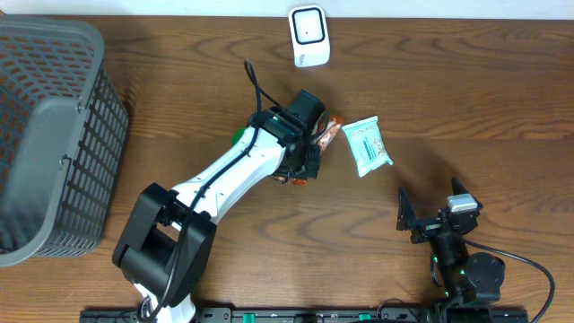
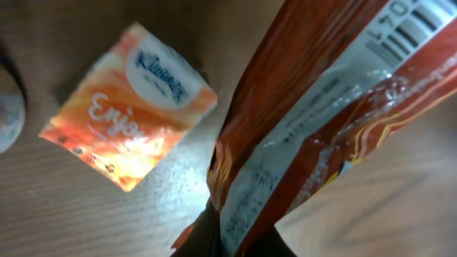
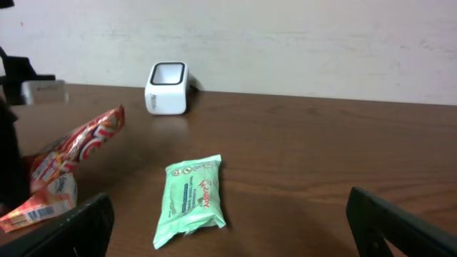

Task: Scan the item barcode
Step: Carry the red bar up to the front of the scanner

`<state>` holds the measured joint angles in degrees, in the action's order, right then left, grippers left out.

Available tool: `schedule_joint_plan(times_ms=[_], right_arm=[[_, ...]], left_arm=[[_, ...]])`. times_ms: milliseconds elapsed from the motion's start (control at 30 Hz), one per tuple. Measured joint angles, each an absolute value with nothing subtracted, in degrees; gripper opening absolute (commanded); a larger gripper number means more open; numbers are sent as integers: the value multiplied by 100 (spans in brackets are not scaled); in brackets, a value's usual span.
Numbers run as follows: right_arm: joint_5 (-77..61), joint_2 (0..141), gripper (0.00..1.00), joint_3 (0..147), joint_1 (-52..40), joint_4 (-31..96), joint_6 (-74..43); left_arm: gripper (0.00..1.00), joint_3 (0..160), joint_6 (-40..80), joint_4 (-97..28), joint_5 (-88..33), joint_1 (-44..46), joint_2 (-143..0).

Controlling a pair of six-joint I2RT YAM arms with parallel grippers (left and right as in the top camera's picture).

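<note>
The orange snack packet, long axis slanting near-left to far-right, hangs over the table's middle, clenched in the left gripper. The scanner lies straight toward the far edge; this arm is nearer. The right gripper rests released, near right. One each: scanner, snack packet, green wipes pack, tissue pack, basket.

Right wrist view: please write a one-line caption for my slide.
A green pack on the table, white scanner behind, orange snack packet held at left.
</note>
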<state>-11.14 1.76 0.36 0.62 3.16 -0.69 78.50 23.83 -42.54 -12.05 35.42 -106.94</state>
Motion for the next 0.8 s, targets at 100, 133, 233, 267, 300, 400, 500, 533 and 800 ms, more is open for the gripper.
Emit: schedule_joint_plan(times_ms=[100,133,233,267,300,400,500,533,800], right_arm=[[-1153,176,99,36,62,314,-89],[-1170,176,99,36,62,314,-110],[-1203,176,99,36,62,311,-193],[-1214,176,99,36,62,311,-215],[-1229,176,99,36,62,309,-242],[-1260,176,99,36,62,309,-392],[-1264,176,99,36,62,307,-589],[-1264,176,99,36,62,309,-650],[-1286,178,99,36,62,303,-897]], left_arm=[[8,7850,2783,-4036,-1122,3542,-10694],[7,7850,2869,-3981,-1111,3542,-10694],[7,7850,3028,-3948,-1059,3542,-10694],[7,7850,3072,-3948,-1052,3542,-10694],[8,7850,3100,-3948,-1050,3542,-10694],[7,7850,3170,-3955,-1033,3542,-10694],[7,7850,3284,-3953,-1033,3542,-10694],[7,7850,3326,-3951,-1037,3542,-10694],[7,7850,3109,-3124,-2545,3367,-10694]])
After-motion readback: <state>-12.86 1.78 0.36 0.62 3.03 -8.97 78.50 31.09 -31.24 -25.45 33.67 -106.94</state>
